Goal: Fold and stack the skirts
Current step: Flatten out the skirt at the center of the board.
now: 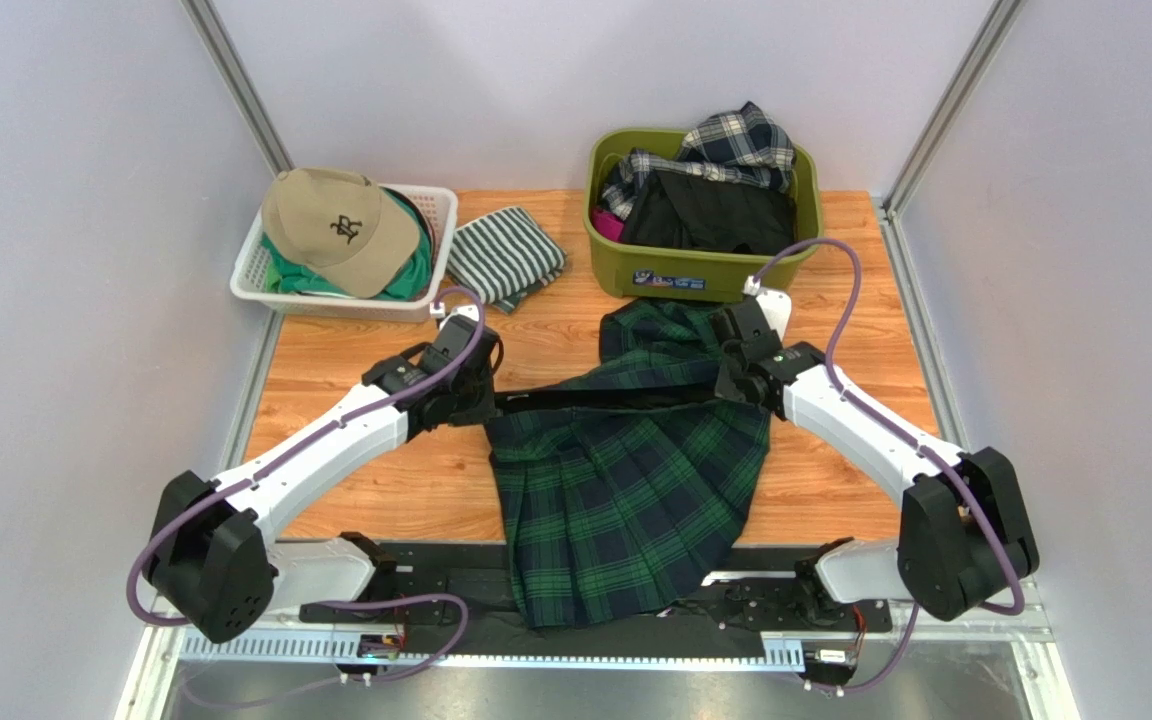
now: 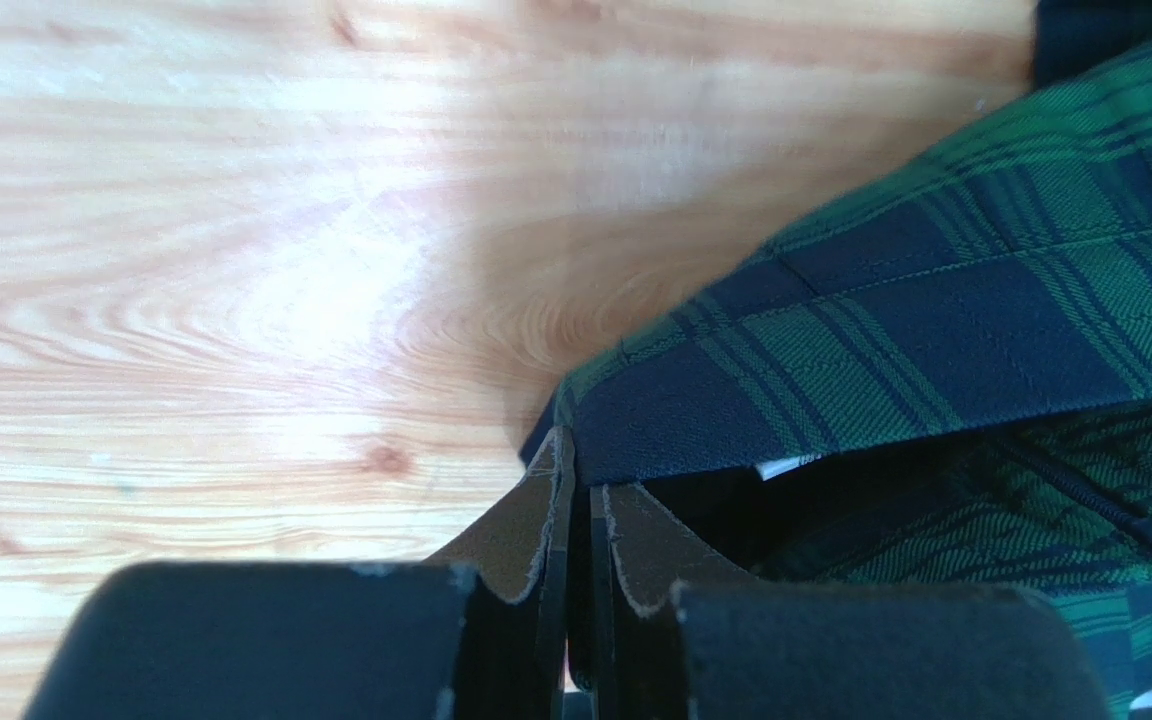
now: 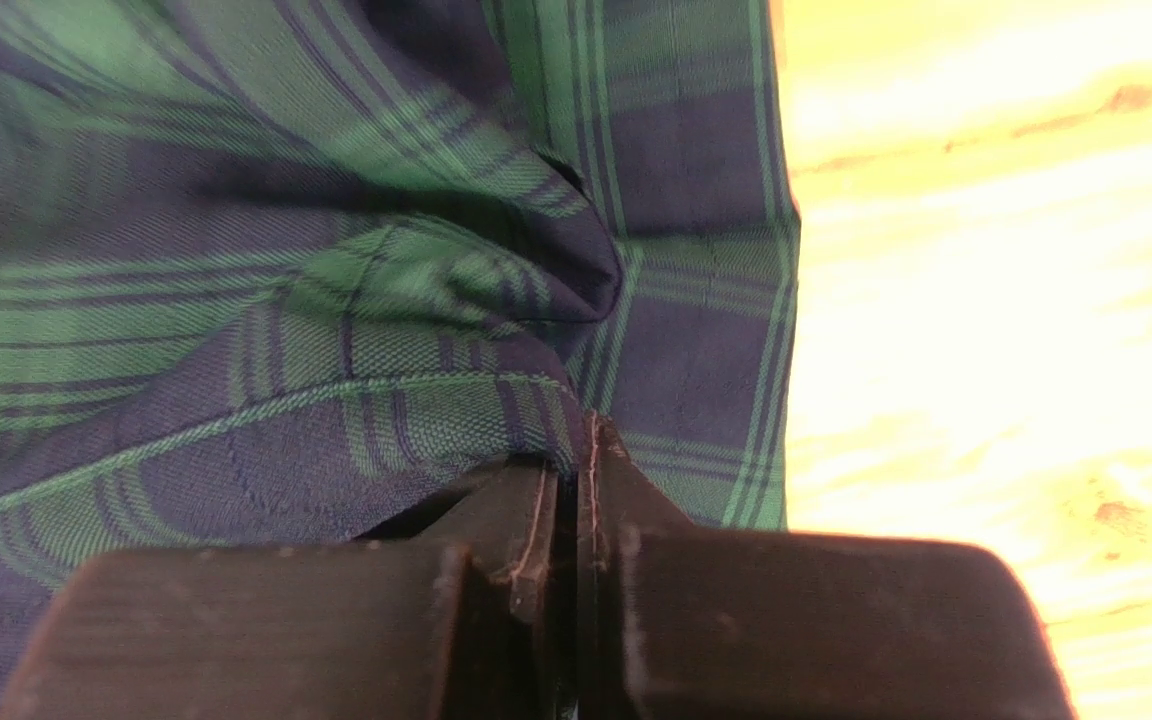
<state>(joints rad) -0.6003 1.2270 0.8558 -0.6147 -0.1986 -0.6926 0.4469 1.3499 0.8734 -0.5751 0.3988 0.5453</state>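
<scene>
Green-navy tartan skirt [image 3: 312, 285] bunched in folds, right tool [image 3: 569, 477] clamped on its edge, bright wooden table [image 3: 988, 300] at right

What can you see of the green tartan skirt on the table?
The tartan skirt is dark green and navy woven cloth, pleated, spread on the wooden table, its hem reaching past the near edge. Its waistband is stretched taut between the left end effector and the right end effector, each shut on one end. Cloth beyond the waistband is bunched.

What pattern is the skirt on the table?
The skirt is green-navy tartan, best in right wrist view.
</scene>
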